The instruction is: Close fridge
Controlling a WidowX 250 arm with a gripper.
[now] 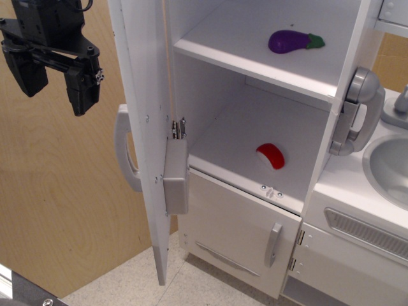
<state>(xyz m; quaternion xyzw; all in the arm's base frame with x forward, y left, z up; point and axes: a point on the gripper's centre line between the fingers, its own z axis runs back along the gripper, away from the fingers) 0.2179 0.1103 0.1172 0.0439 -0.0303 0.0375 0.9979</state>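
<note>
The white fridge [255,95] stands with its large door [150,127] swung wide open toward me, edge-on. The door's handle [125,150] shows on its left, outer side, and a grey box [176,178] sits on its inner face. Inside are white shelves: a purple eggplant [293,41] lies on the upper shelf and a red-and-white toy [271,155] on the lower one. My black gripper [54,83] hangs at the top left, left of the door's outer face and apart from it. Its two fingers are spread and hold nothing.
A smaller lower white door [242,233] with a small grey handle [273,243] is shut below the shelves. A grey toy phone [357,111] hangs on the fridge's right wall. A white sink unit [376,210] with a grey vent stands at right. A wooden wall [57,204] is behind.
</note>
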